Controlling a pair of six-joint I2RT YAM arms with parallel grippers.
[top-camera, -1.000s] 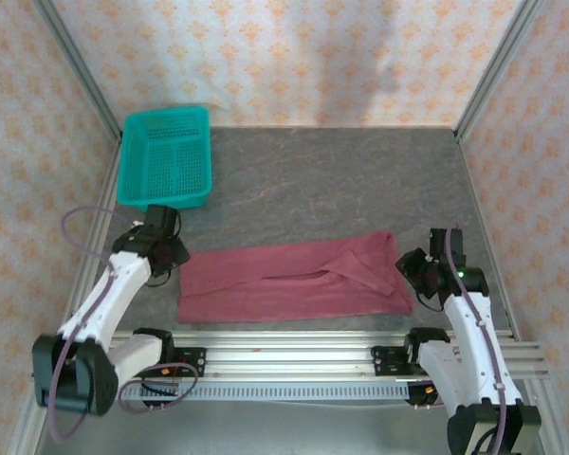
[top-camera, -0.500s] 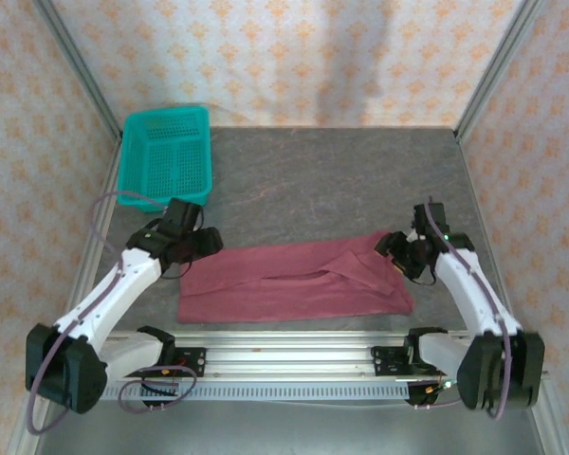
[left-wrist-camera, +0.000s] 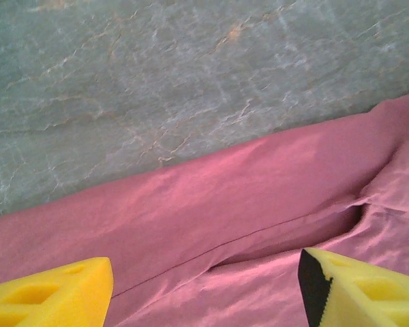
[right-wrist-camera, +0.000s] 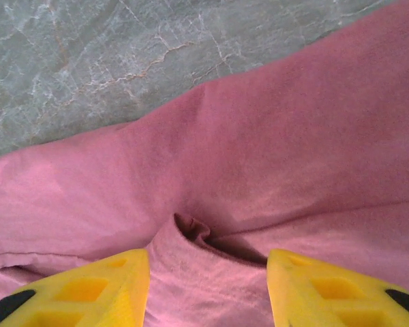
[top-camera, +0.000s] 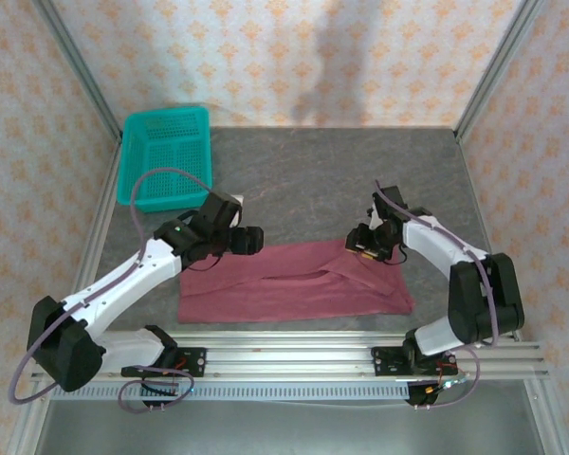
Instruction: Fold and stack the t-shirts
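Note:
The maroon t-shirt (top-camera: 284,289) lies folded into a long strip across the near part of the table, one end doubled over on the right. My left gripper (top-camera: 253,239) hovers over the strip's far edge, left of centre. In the left wrist view its yellow fingertips (left-wrist-camera: 54,293) stand wide apart above the cloth (left-wrist-camera: 225,197) and a fold seam; the left gripper (left-wrist-camera: 204,293) is open. My right gripper (top-camera: 358,245) is over the doubled-over part. In the right wrist view the right gripper (right-wrist-camera: 208,286) is open, and its fingers (right-wrist-camera: 75,289) straddle a raised pucker of cloth (right-wrist-camera: 198,235).
A teal mesh basket (top-camera: 166,156) stands at the far left corner of the grey stone-patterned table (top-camera: 313,180). Patterned walls and metal frame posts close in the sides and back. The arms' base rail runs along the near edge.
Both arms have swung inward from beside the shirt's ends. The left gripper moved right to the far edge; the right gripper moved left onto the doubled-over part.

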